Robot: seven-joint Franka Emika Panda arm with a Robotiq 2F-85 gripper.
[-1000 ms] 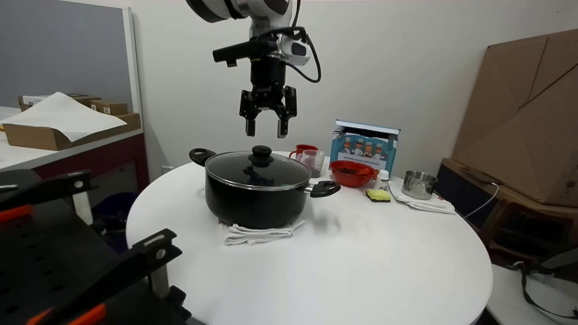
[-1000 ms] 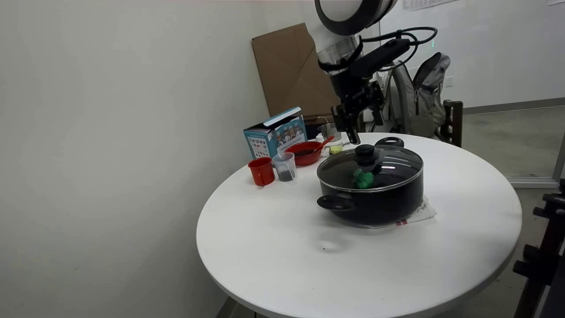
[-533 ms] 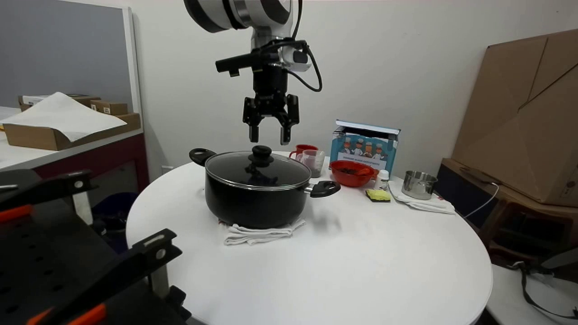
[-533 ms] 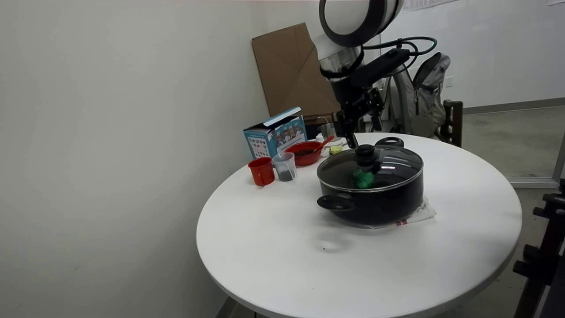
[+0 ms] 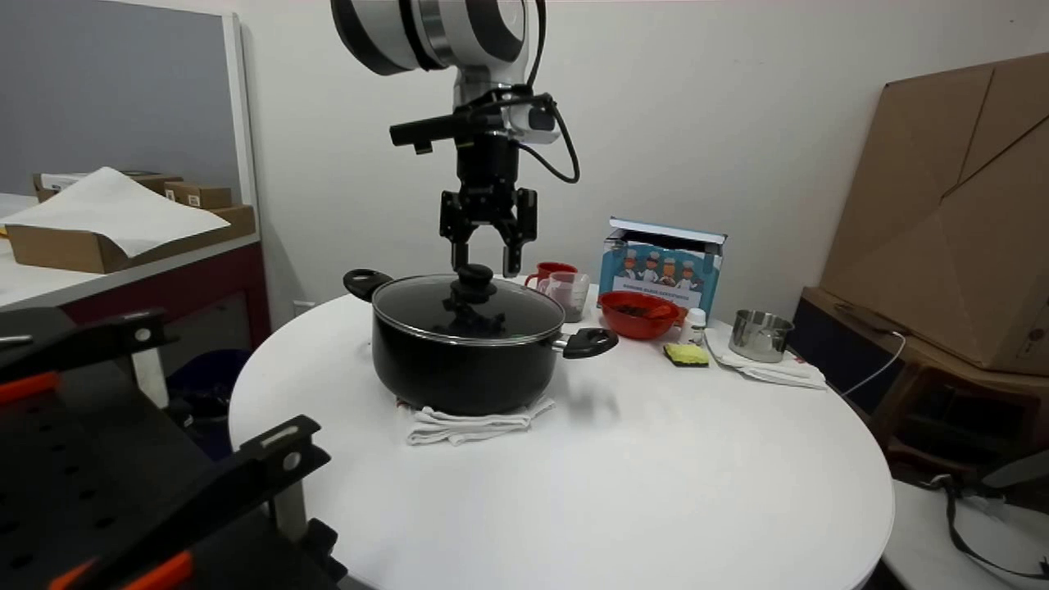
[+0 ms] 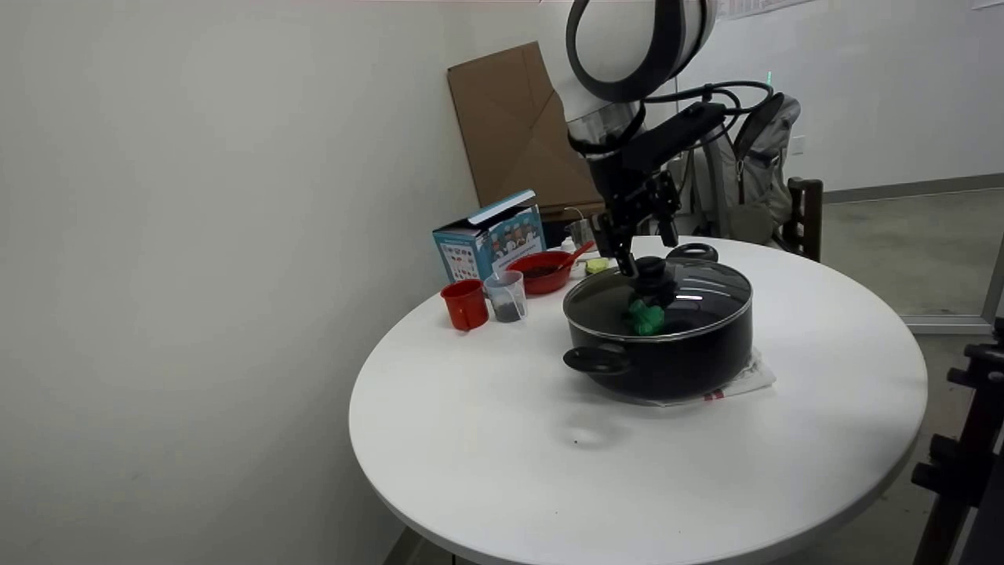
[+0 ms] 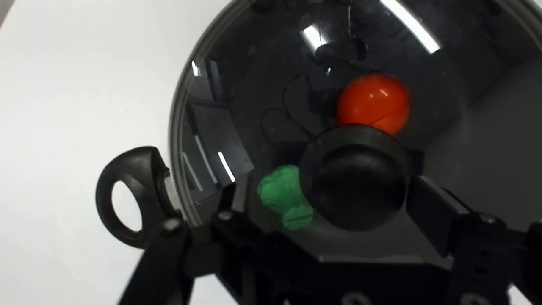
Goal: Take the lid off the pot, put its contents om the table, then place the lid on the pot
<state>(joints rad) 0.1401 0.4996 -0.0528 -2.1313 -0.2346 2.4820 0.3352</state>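
Observation:
The black pot [image 5: 467,377] stands on a folded cloth on the white round table [image 5: 697,483]. The clear glass lid [image 6: 710,294] with its black knob [image 5: 474,285] sits level on the pot. Through the glass, the wrist view shows a red ball [image 7: 374,99] and a green knobbly item [image 7: 281,190] inside; the green item [image 6: 645,318] also shows in an exterior view. My gripper [image 5: 485,260] points down, open and empty, with its fingertips near the height of the knob's top. In the wrist view the knob [image 7: 360,186] lies between the fingers, nearer the right one.
Behind the pot stand a red mug [image 6: 465,304], a clear measuring cup [image 6: 507,297], a red bowl with a spoon [image 6: 541,271] and a blue box [image 5: 662,266]. A sponge [image 5: 687,354], small bottle [image 5: 693,326] and metal cup [image 5: 760,336] stand nearby. The pot handle [image 5: 588,342] sticks out sideways.
My open gripper has come down from just above the knob to about the knob's height. The lid, the pot and the other things have not moved.

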